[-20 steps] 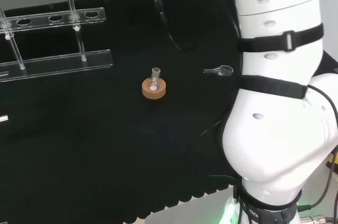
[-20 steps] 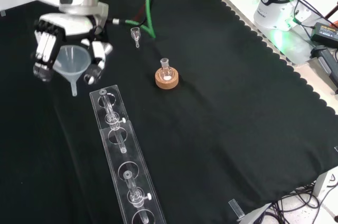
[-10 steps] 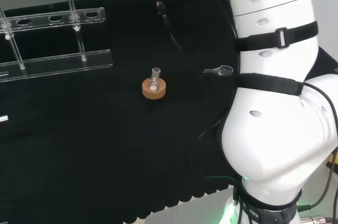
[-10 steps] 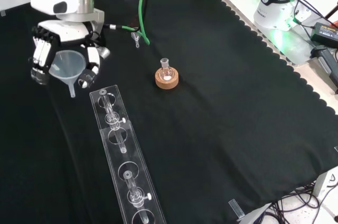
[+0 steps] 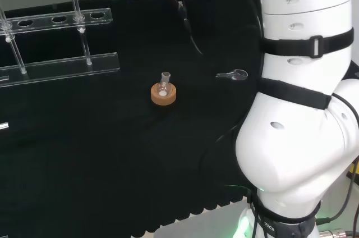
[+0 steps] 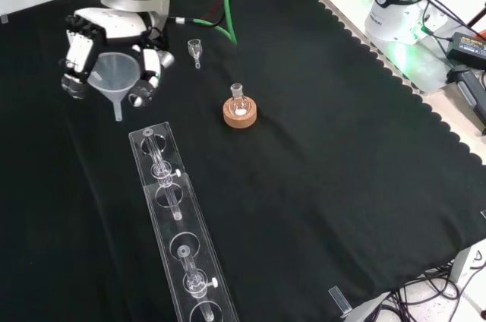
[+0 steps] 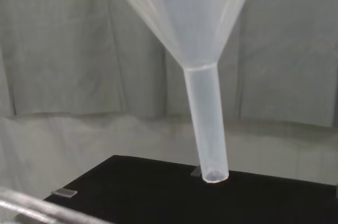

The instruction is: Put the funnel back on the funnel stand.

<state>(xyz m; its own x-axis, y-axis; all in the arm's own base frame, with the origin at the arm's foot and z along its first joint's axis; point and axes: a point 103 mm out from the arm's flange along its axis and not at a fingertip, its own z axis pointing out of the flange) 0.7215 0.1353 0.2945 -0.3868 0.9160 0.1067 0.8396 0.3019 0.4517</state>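
In the upper left of the front view the hand (image 6: 106, 56) had its fingers curled around the translucent funnel (image 6: 115, 79), holding it upright with the spout pointing down. The funnel hung above the black cloth (image 6: 319, 155), just beyond the far end of the clear funnel stand (image 6: 178, 223).

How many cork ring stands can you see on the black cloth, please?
1. The round brown cork ring stand sits mid-cloth in the front view, carrying a small clear glass flask, right of the clear acrylic funnel stand.
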